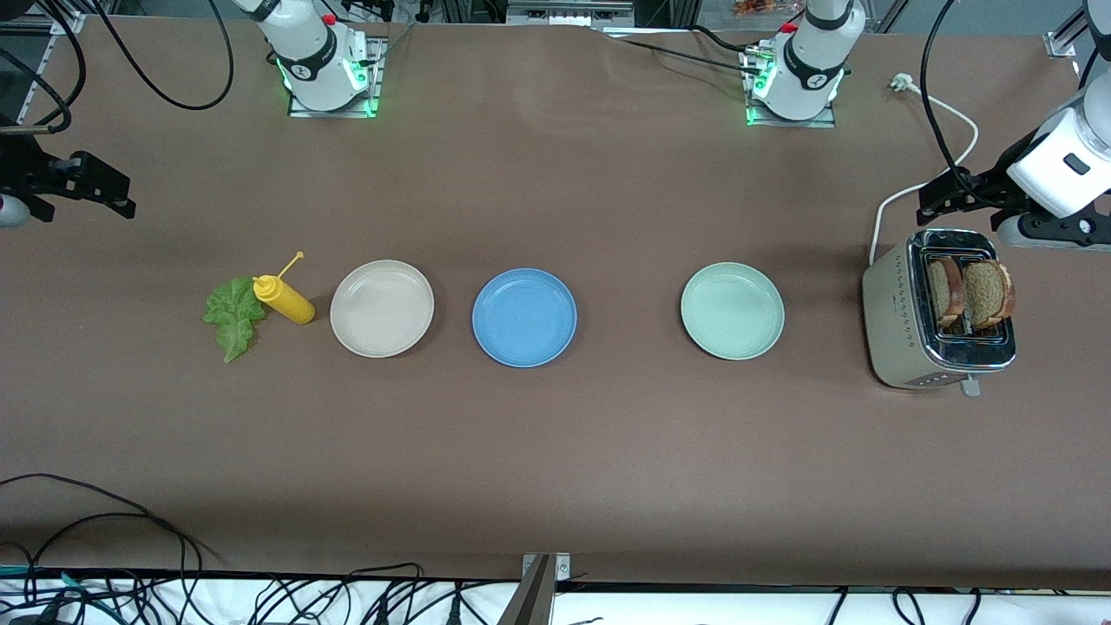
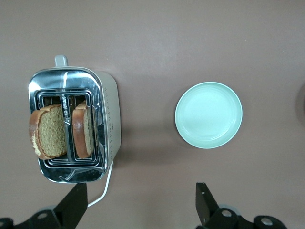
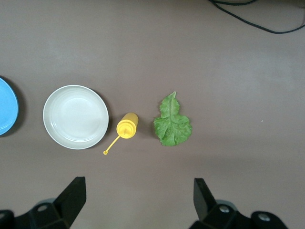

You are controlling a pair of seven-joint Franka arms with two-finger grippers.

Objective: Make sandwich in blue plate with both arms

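Both grippers aloft, jaws spread

brown table (image 1: 555, 451), black cables (image 1: 104, 529)

Blue plate (image 1: 524, 318): round, shallow, medium blue with a raised rim, lying flat and bare near the middle of the table, between a cream-white plate (image 1: 382, 308) toward the right arm's end and a mint-green plate (image 1: 732, 311) toward the left arm's end. Two brown toast slices (image 1: 969, 292): grainy with darker crusts, standing on edge in the slots of a silver toaster (image 1: 903, 325) at the left arm's end. Lettuce leaf (image 1: 233, 316): crinkled, green, flat on the table at the right arm's end, just beside a yellow squeeze bottle (image 1: 283, 299).
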